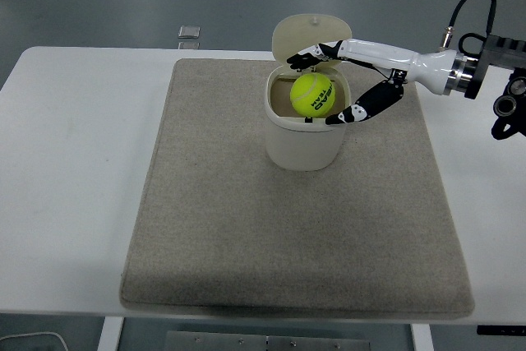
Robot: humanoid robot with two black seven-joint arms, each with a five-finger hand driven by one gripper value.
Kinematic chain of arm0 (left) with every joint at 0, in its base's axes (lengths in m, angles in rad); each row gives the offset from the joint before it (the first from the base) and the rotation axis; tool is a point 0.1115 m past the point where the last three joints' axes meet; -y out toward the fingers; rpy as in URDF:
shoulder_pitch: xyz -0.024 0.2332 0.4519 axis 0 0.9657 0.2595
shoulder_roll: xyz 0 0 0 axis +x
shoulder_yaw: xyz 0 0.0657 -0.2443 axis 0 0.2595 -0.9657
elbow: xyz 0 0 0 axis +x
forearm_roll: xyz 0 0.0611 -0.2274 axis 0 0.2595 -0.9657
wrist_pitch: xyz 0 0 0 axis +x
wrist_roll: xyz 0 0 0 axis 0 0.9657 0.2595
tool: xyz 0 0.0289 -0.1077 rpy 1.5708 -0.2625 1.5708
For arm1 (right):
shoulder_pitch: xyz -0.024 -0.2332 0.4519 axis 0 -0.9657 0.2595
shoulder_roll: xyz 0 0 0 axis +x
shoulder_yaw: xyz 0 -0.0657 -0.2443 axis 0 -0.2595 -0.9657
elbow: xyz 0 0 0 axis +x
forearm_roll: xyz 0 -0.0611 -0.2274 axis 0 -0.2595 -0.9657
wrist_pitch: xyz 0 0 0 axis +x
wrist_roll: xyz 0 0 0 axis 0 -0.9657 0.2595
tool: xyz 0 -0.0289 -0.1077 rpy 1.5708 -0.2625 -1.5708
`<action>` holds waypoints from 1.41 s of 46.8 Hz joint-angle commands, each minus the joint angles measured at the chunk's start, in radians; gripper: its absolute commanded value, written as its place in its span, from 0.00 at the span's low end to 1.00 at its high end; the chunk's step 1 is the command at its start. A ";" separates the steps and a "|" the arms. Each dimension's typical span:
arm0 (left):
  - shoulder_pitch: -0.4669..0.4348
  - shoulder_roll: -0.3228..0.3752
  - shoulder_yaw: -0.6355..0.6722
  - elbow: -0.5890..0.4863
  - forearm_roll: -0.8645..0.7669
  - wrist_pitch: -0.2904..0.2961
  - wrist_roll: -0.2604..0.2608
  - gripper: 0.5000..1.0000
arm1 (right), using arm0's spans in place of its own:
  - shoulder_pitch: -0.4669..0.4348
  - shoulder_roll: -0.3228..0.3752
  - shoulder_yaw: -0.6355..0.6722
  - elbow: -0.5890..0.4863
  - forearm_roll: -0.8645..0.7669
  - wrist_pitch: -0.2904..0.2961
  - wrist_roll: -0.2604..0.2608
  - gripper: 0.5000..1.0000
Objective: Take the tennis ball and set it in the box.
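The ball (pixel 312 94) sits in the box's (pixel 302 139) open mouth. The right robot hand (pixel 333 84), fingers spread apart, flanks the ball from 3 o'clock, gripping nothing.

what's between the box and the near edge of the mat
Nothing: in the head view the stretch of grey mat from the cream box to its near edge is bare.
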 commanded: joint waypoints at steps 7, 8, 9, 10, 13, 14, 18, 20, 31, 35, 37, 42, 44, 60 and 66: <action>0.000 0.000 0.000 0.000 0.000 0.001 0.000 0.98 | 0.000 -0.006 0.001 0.000 0.009 0.011 0.000 0.79; 0.000 0.000 0.000 0.000 0.000 -0.001 0.000 0.98 | 0.000 -0.009 0.003 0.002 0.011 0.014 0.000 0.79; 0.000 0.000 0.000 0.000 0.000 0.001 0.000 0.98 | 0.001 -0.009 0.003 0.002 0.014 0.015 0.000 0.79; 0.000 0.000 0.000 0.000 0.000 0.001 0.000 0.98 | 0.001 -0.011 0.004 0.003 0.017 0.018 0.000 0.79; 0.000 0.000 0.000 0.000 0.000 0.001 0.000 0.98 | 0.003 -0.014 0.007 0.006 0.034 0.038 0.000 0.79; 0.000 0.000 0.000 0.000 0.000 0.001 0.000 0.98 | 0.003 -0.017 0.007 0.008 0.041 0.049 0.000 0.79; 0.000 0.000 0.000 0.000 0.000 -0.001 0.000 0.98 | 0.003 -0.038 0.014 0.014 0.081 0.116 0.000 0.79; 0.000 0.000 0.000 0.000 0.000 -0.001 0.000 0.98 | 0.003 -0.054 0.015 0.014 0.112 0.158 0.000 0.79; 0.000 0.000 0.000 0.000 0.000 -0.001 0.000 0.98 | 0.011 -0.127 0.015 0.014 0.244 0.273 0.000 0.79; 0.000 0.000 0.000 0.000 0.000 -0.001 0.000 0.98 | 0.011 -0.152 0.015 0.011 0.247 0.273 0.000 0.79; 0.000 0.000 0.000 0.000 0.000 0.001 0.000 0.98 | 0.011 -0.166 0.014 0.006 0.248 0.273 0.000 0.79; 0.000 0.000 0.000 0.000 0.000 -0.001 0.000 0.98 | 0.004 -0.195 0.006 -0.005 0.284 0.273 0.000 0.79; 0.000 0.000 0.000 0.000 0.000 -0.001 0.000 0.98 | 0.001 -0.203 0.001 -0.011 0.313 0.273 0.000 0.79; 0.000 0.000 0.000 0.000 0.000 -0.001 0.000 0.98 | -0.023 -0.206 -0.002 -0.153 0.690 0.273 -0.256 0.79; 0.000 0.000 0.000 0.000 0.000 -0.001 0.000 0.98 | -0.042 -0.195 -0.002 -0.193 0.830 0.273 -0.312 0.79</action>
